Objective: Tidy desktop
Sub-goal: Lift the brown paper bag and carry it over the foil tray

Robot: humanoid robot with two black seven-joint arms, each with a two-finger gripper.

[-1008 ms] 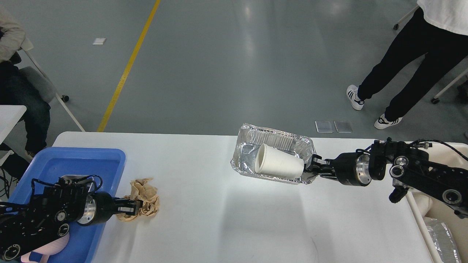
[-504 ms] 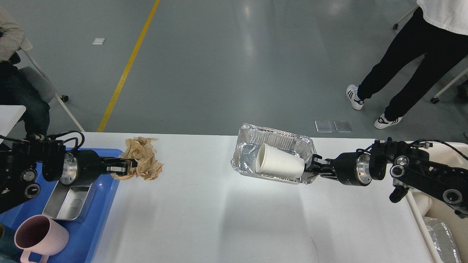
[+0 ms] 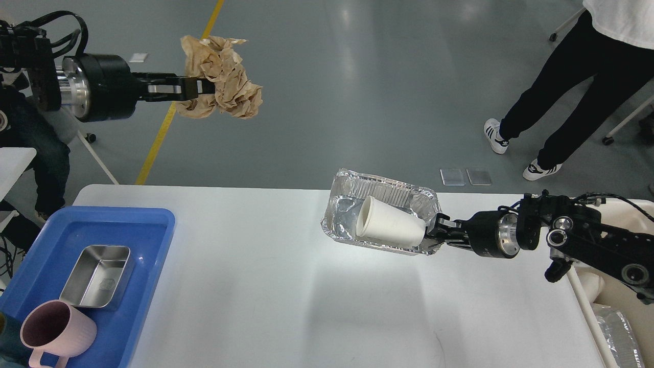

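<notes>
Head view. Left pincer [image 3: 196,91] up high, far above the desktop [image 3: 265,286], clamped tight on the brown paper ball [image 3: 222,79]. Right pincer [image 3: 438,232] low over the desktop's far right part, clamped on the rim of the foil tray [image 3: 347,217], lifting it at a tilt. White paper cup [image 3: 391,227] on its side inside the tray, just left of that pincer.

Best way to do this step, as a guess: hold the paper firmly and carry it slowly to where rubbish goes. Squeeze gently enough to keep the loose flaps from slipping out. Keep the foil tray level, or tipped back toward the pincer, to stop the cup from rolling out over the far lip. No jerks, since thin foil bends easily at the pinched rim.

Paper ball: soft, wrinkly, light brown, lumpy with sharp folds and loose corners. Foil tray: shiny, silver, thin, crinkled walls with little ridges, box shape with rounded corners. Cup: smooth, white, round, wider at the mouth. Desktop: flat, white, smooth, not shiny, rounded corners.

Far below the left pincer, at the desktop's left end, a blue tray [image 3: 153,225] of hard smooth plastic. Inside it, a shiny steel box [image 3: 97,276] and a pink mug [image 3: 56,332] with a handle.
</notes>
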